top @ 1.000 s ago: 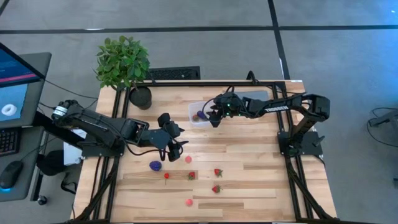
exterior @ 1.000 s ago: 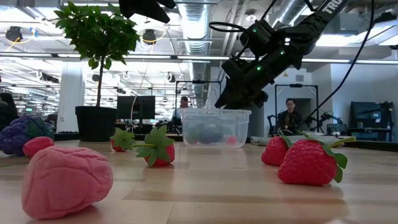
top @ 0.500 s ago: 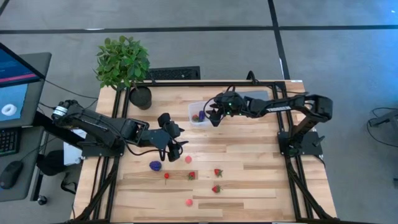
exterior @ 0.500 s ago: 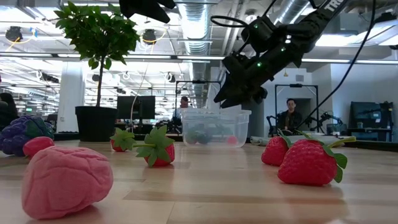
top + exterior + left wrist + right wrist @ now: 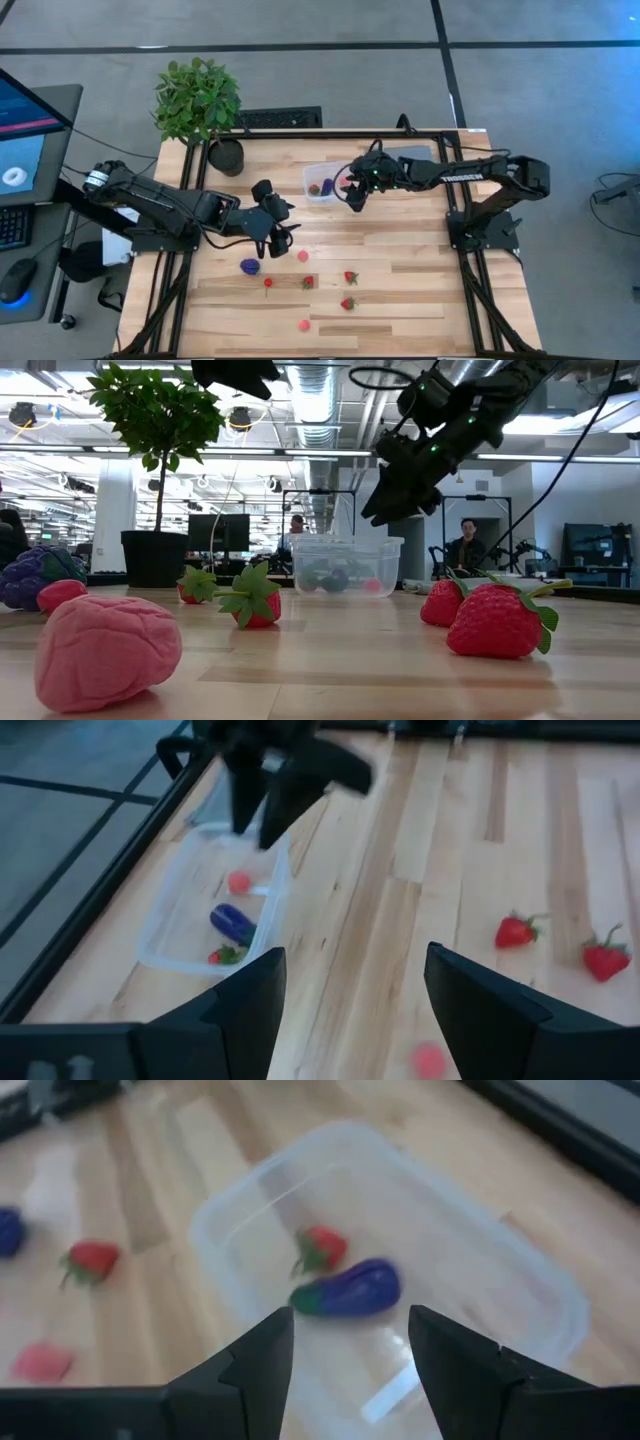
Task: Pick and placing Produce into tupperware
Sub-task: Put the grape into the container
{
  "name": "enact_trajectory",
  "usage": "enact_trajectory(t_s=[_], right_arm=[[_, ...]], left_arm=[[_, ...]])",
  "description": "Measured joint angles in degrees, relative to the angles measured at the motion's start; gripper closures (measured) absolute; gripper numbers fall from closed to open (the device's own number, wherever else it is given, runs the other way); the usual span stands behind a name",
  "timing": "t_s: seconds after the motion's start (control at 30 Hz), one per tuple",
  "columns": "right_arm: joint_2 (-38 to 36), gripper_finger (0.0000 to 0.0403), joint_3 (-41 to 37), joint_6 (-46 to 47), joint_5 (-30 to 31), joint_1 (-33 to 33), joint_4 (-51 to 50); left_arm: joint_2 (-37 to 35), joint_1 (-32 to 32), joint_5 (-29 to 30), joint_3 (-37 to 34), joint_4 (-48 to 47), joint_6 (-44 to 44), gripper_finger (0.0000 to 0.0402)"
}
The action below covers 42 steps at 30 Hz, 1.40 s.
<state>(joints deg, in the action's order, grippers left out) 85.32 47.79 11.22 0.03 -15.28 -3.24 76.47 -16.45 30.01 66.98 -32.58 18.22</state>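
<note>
Hovering above the box's (image 5: 323, 184) near-right edge, right pincer (image 5: 356, 200) open and empty, fingers spread either side of the contents in its wrist view. Resting inside the clear box: a strawberry (image 5: 320, 1247), a purple piece (image 5: 347, 1290) and a small pink ball (image 5: 239, 881). Box near the counter's (image 5: 420, 280) far edge, about midway across. Waiting above mid-counter left of centre, left pincer (image 5: 283, 238) likewise open, nothing between its fingers.

Judged about a third done: three pieces boxed, some eight left loose. Scattered over the near half: another purple piece (image 5: 250, 266), a pink lump (image 5: 303, 256), a small red ball (image 5: 268, 283), four strawberries (image 5: 349, 277) and a pink piece (image 5: 303, 324) nearest the front.

Standing off the far-left corner, a potted plant (image 5: 197, 98); well clear of both arms. Nothing blocking the way between loose produce and box.
</note>
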Motion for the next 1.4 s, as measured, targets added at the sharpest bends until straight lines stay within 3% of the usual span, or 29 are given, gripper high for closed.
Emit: enact_trajectory(t_s=[0.53, 0.7, 1.1, 1.4], right_arm=[[-10.8, 0.0182, 0.0, 1.5, 5.0, 9.9, -11.9], [-14.1, 0.0182, -0.7, 3.0, 9.4, 14.4, -14.5], [-22.5, 0.0182, -11.6, 18.7, 21.5, 26.9, -11.7], [-23.1, 0.0182, -13.5, 29.0, 32.3, 38.1, -12.9]], left_arm=[[0.0, -1.5, -2.4, -8.4, 0.1, 5.3, 0.0172], [-0.3, -2.7, -2.9, -9.3, -0.7, 5.4, 0.0172], [-2.3, -3.4, -3.2, -10.4, -2.1, 6.7, 0.0172], [-3.5, -5.3, -7.3, -10.4, -9.9, 9.7, 0.0172]])
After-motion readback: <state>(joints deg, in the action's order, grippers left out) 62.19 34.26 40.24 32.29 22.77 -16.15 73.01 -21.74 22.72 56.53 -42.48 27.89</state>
